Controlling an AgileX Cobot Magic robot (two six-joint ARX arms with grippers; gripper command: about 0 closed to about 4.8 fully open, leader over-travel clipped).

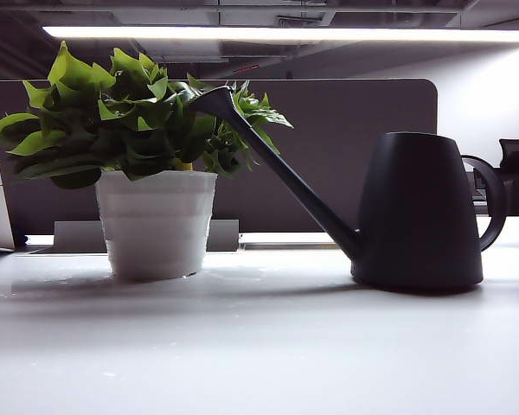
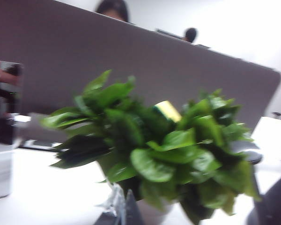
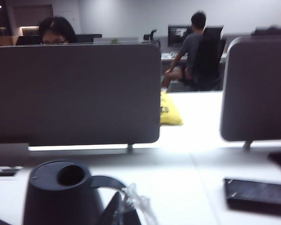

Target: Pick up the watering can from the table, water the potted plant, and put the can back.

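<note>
Matte dark grey plastic forms the watering can (image 1: 419,212), which stands upright on the white counter (image 1: 259,346) at the right of the exterior view. Its long thin spout (image 1: 277,160) slants up and to the left, and the tip reaches in among the leaves of the potted plant (image 1: 151,173), so the can seems set close enough that a simple tilt would pour onto the plant. The plant, bushy with bright and dark green leaves in a white ribbed pot, sits on the left, with a gap of bare counter between pot and can body. The can's loop handle (image 1: 491,203) points away from the plant, towards the right side.

No arm appears in the exterior view. The right wrist view looks down over the can's open top, and the right gripper (image 3: 124,211) shows at the frame edge, just beside the handle; its dark fingers are pressed together and hold nothing. The left gripper (image 2: 122,211) is only a blurred sliver in front of the plant, and its fingers are almost closed.

The counter is smooth, pale and faintly glossy. Behind it stands a grey desk divider (image 1: 346,156), with a long ceiling light (image 1: 285,35) overhead. Beyond the divider people sit working in an open office.
</note>
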